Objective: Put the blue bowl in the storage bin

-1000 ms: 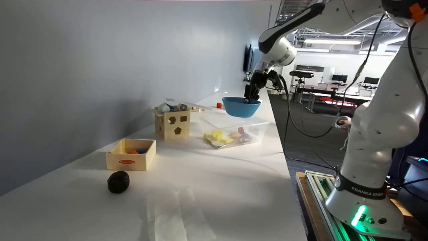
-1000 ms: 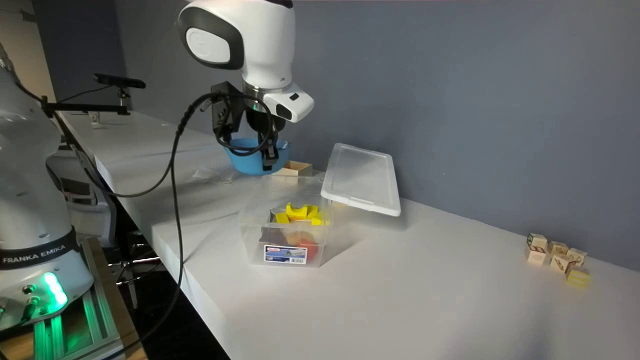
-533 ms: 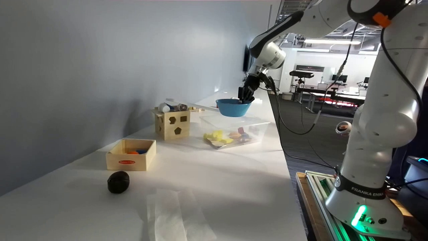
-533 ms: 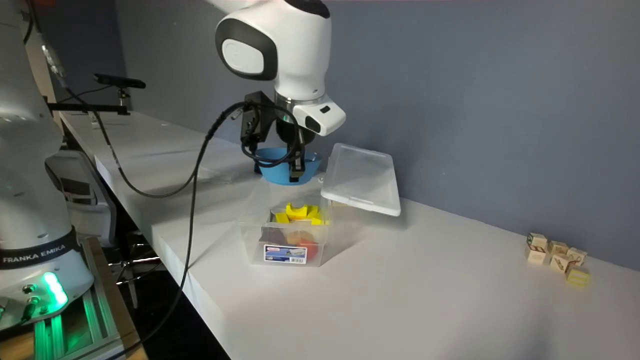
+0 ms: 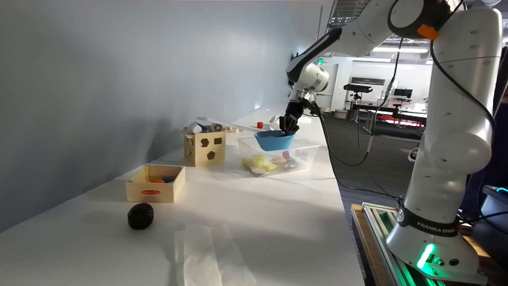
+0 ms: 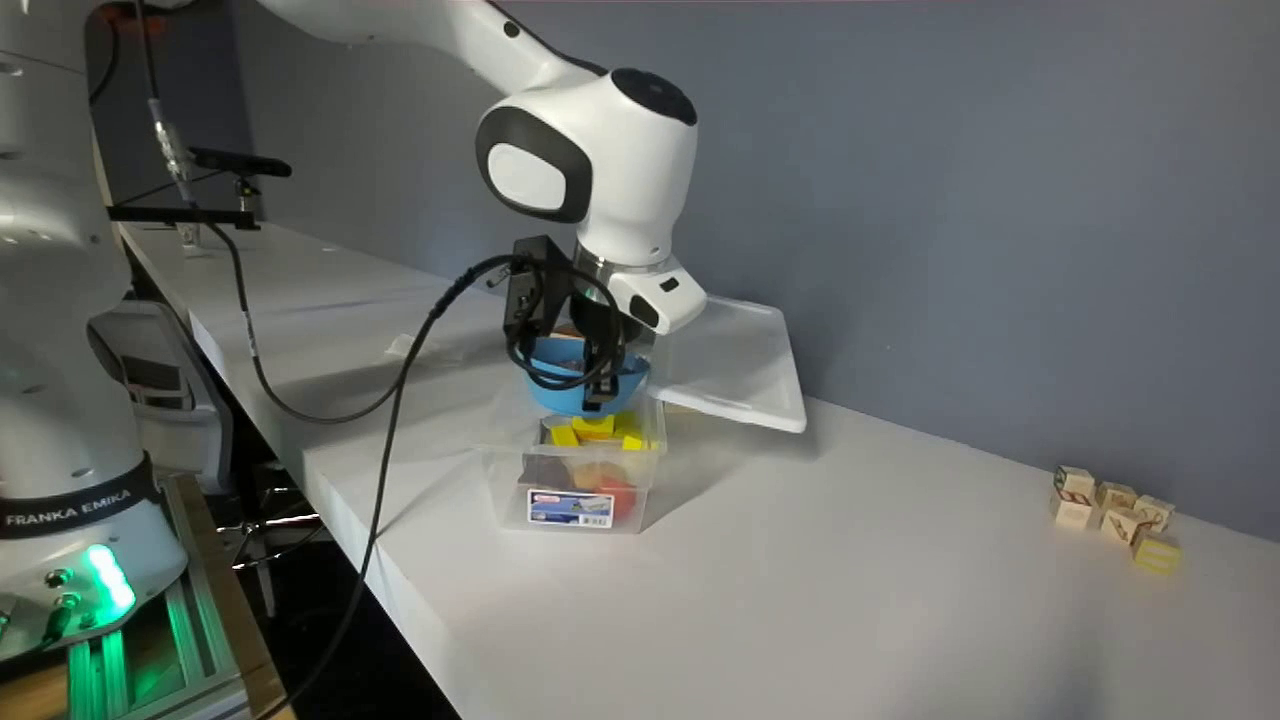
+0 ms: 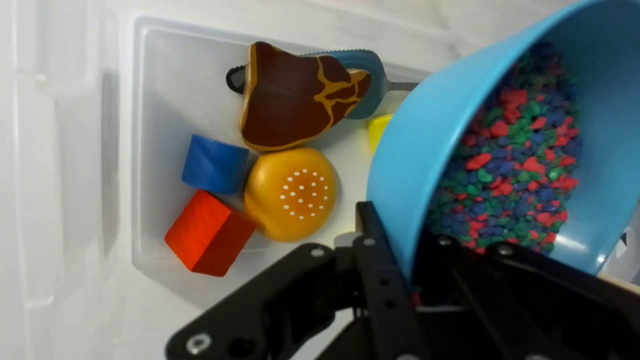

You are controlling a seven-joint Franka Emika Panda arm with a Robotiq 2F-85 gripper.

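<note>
Bowl of light-blue plastic (image 7: 420, 135) in grip: holding it over the clear plastic storage bin (image 7: 160, 90), by the look of it ready for setting down inside. Pinching one side wall with the gripper (image 7: 400, 235), pressing a black finger (image 7: 387, 295) outside and its mate within, presumably to avoid having to span the whole width. Supporting from that side only, so perhaps risking a sag on the free side. Showing red, green and blue gravel-like specks (image 7: 515, 165) inside, without revealing whether loose or fixed; if loose, calling for level handling. Hovering above the yellow blocks (image 6: 592, 428), seemingly beside rather than squarely over the toy steak (image 7: 295, 100), toy bun (image 7: 295, 195), red block (image 7: 210, 235) and blue block (image 7: 212, 167), perhaps favouring the less crowded end. Using an opening with its translucent lid (image 6: 745, 365) off and tilted just beside, so allowing entry from above. Not showing clearly whether above or below the bin's rim. Calling next, most likely, for lowering gently and letting go, possibly ending unevenly propped atop those blocks.
</note>
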